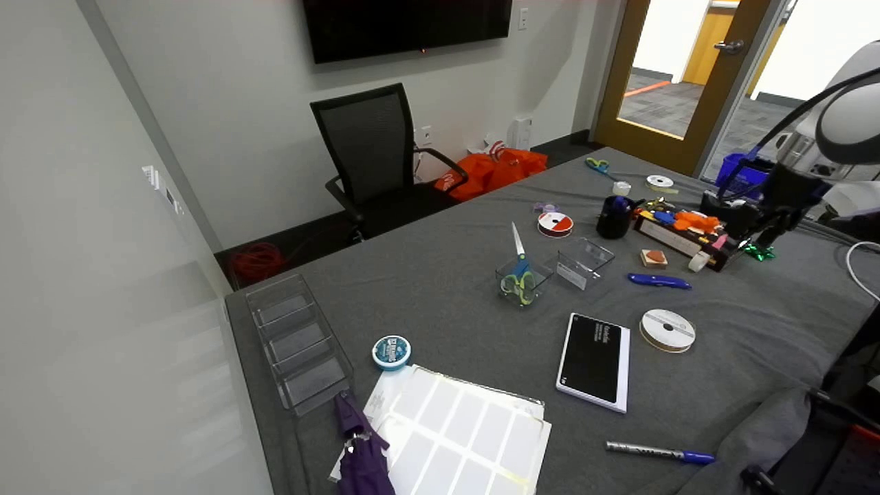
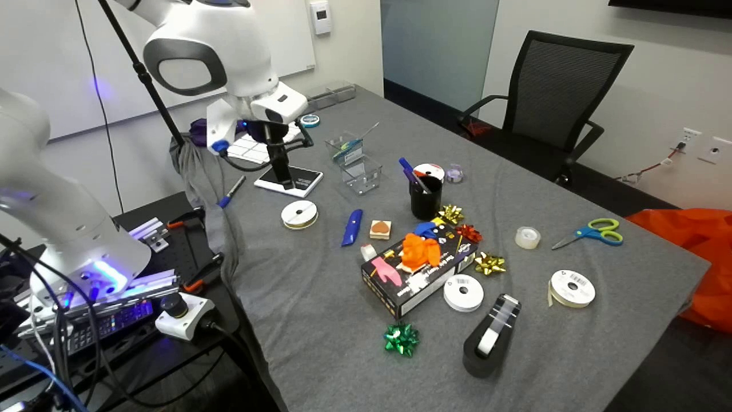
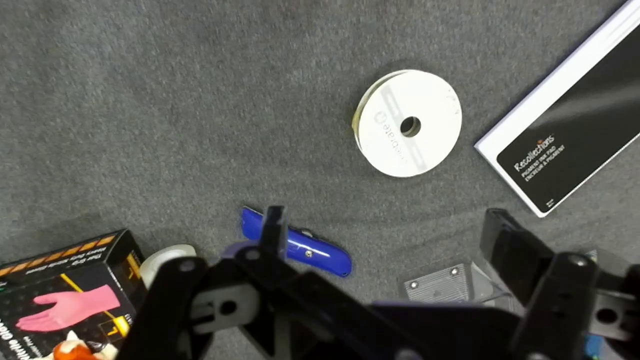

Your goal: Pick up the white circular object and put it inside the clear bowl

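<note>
The white circular object, a ribbon spool with a dark centre hole, lies flat on the grey cloth in both exterior views (image 1: 667, 330) (image 2: 299, 214). In the wrist view the white circular object (image 3: 435, 110) is above the gripper's fingertips in the picture. The clear bowl, a low square transparent container, stands on the table in both exterior views (image 1: 597, 256) (image 2: 361, 176). In the wrist view the clear bowl (image 3: 436, 285) is partly hidden behind the gripper. My gripper (image 3: 387, 216) is open with nothing between its fingers. It also shows in both exterior views (image 1: 756, 235) (image 2: 287, 180), above the table.
A black-topped ink pad (image 3: 585, 115) lies beside the spool. A blue knife (image 3: 320, 252) lies near the left finger. A clear cup with scissors (image 1: 522, 283) adjoins the bowl. A glove box (image 2: 417, 274), black pen cup (image 2: 426, 200) and wooden stamp (image 2: 380, 229) stand nearby.
</note>
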Motion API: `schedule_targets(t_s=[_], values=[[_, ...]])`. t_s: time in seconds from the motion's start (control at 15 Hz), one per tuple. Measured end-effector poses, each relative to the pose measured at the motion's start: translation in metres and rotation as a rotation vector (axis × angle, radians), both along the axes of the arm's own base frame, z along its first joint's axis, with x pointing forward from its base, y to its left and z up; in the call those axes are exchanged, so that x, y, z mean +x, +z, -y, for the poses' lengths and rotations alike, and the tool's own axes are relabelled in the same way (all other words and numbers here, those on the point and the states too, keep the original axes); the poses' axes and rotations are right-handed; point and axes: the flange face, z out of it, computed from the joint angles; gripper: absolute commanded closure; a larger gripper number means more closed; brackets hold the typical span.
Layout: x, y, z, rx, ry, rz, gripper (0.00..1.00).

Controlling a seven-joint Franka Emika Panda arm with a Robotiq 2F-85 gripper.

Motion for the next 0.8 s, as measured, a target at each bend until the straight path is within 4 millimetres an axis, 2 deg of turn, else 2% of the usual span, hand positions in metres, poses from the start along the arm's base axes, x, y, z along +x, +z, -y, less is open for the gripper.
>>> schedule_targets(t_s=[0.2,0.4,0.8], values=[[-0.023,-0.027,0.008,0.063,0.055,0.053,0.00],[-0.037,-0.048,0.007,0.128,0.065,0.133,0.00],[-0.034,-0.079,-0.012,0.209,-0.055,0.204,0.00]])
